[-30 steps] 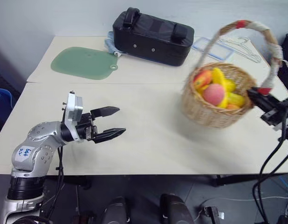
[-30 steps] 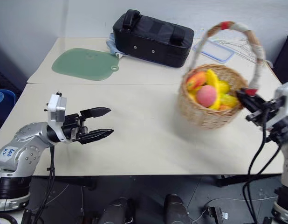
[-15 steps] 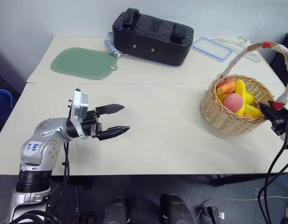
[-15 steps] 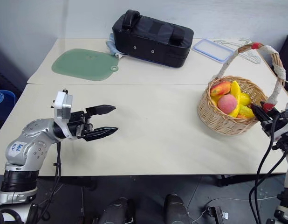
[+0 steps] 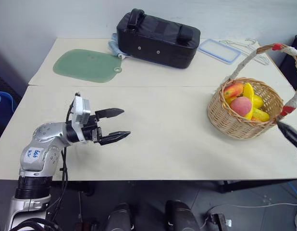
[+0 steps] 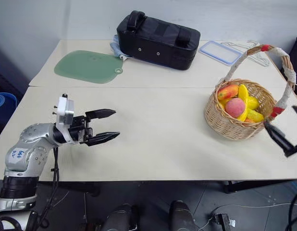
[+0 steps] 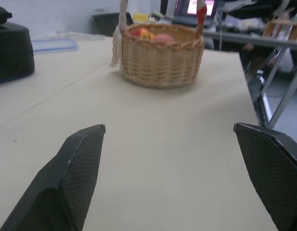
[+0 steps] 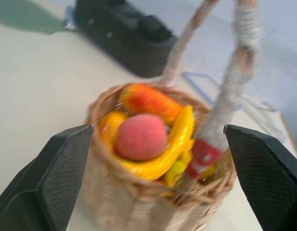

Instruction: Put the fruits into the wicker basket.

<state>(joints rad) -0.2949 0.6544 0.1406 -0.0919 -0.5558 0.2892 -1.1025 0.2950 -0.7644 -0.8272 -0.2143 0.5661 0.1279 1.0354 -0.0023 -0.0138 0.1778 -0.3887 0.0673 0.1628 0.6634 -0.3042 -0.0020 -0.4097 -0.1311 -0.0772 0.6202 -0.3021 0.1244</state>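
Your left gripper (image 5: 118,125) hovers over bare table (image 5: 163,149), fingers spread, nothing between them. Green mat (image 5: 86,65) and black bag (image 5: 158,31) lie beyond it, close together. Wicker basket (image 5: 237,122) stands far to that gripper's right, upright on the table, with the peach (image 5: 241,105), mango (image 5: 233,90) and bananas (image 5: 249,96) inside. Your right gripper (image 8: 153,159) sits just beside the basket's near right side, fingers wide, off the taped handle (image 5: 288,103), gripping nothing.
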